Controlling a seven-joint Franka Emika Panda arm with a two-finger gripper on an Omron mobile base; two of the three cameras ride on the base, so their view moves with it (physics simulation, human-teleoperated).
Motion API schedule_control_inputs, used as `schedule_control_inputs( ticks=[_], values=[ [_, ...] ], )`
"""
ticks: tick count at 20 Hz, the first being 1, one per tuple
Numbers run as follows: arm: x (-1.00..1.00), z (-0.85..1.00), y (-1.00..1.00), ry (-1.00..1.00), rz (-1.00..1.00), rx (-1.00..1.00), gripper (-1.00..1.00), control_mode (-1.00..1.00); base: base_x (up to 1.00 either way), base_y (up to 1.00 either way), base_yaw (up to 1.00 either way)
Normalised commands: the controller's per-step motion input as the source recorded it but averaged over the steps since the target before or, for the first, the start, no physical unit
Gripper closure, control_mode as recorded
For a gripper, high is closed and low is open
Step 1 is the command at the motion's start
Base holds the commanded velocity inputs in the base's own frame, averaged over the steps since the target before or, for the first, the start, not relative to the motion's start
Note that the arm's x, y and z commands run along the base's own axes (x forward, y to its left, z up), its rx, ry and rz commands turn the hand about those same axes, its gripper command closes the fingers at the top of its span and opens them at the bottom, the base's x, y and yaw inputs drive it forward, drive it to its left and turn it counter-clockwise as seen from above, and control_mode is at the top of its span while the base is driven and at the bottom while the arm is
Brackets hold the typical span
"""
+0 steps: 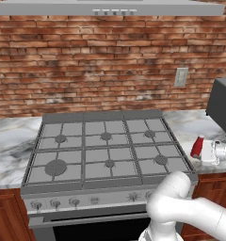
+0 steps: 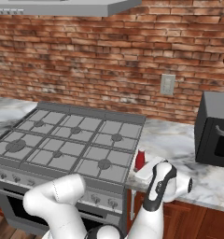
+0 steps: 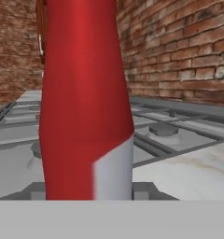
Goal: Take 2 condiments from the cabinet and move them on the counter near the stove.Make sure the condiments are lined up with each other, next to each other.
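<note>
- The gripper [image 2: 143,173] is clamped on the red squeeze bottle [image 2: 140,159].
- The bottle stands on the counter [image 2: 179,144], just beside the stove [image 2: 62,144], on its right.

Looked all over and honestly there's nothing readable anywhere. The red squeeze bottle [image 3: 83,102] is plain red with a pale end, no label or brand on it. The stove [image 1: 105,150] has a row of knobs [image 1: 56,203] along its front edge, but no numbers or marks on them can be made out. The wall outlet [image 2: 167,84] on the brick is blank, and so is the dark appliance [image 2: 215,128] at the right end of the counter [image 2: 188,144].
</note>
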Motion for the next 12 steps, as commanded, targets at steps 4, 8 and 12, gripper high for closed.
schedule_control_inputs(
  ticks=[4, 8, 12],
  values=[
    [0.0, -0.11, -0.02, 0.0, 0.0, 0.0, -1.0, -1.0, 0.0, 0.0, 0.0],
    [0.0, 0.0, -0.03, 0.0, 0.0, 0.01, -1.0, -1.0, 0.0, 0.0, 0.0],
    [0.0, 0.0, -0.04, 0.0, 0.0, 0.02, -1.0, -1.0, 0.0, 0.0, 0.0]
  ],
)
